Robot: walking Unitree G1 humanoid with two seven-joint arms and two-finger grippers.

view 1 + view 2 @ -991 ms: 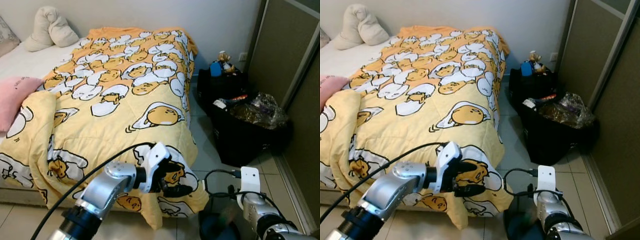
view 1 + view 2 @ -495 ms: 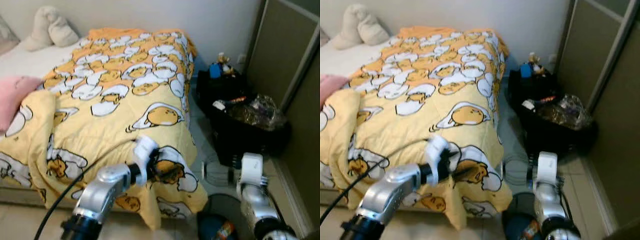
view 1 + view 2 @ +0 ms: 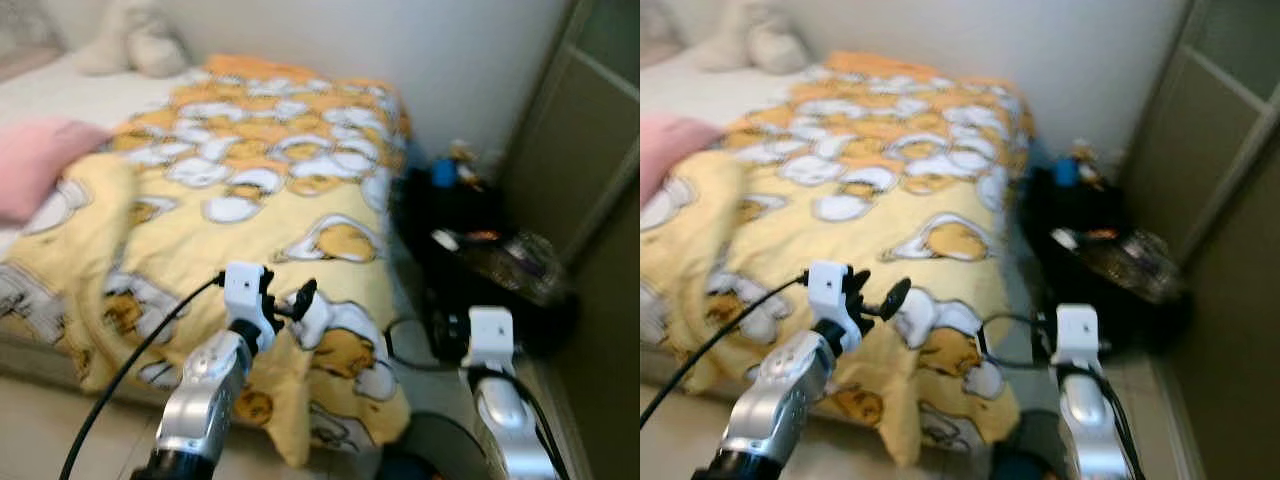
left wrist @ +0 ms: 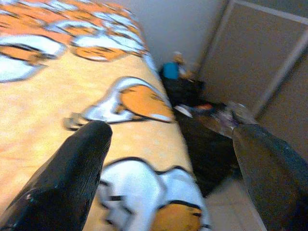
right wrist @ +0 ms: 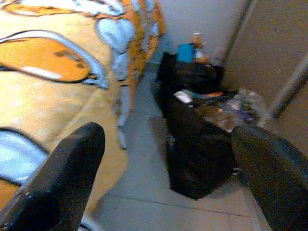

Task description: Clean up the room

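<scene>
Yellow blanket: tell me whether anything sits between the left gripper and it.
Nothing visible does. The left gripper hangs open just above the yellow blanket near its floor-side corner, with bare fabric between the fingers. The black bags stand off to the right on the floor, away from that path.

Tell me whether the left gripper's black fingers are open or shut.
Open. In the left wrist view the left gripper shows its two black fingers wide apart, with the yellow egg-print quilt visible between them and nothing held.
</scene>
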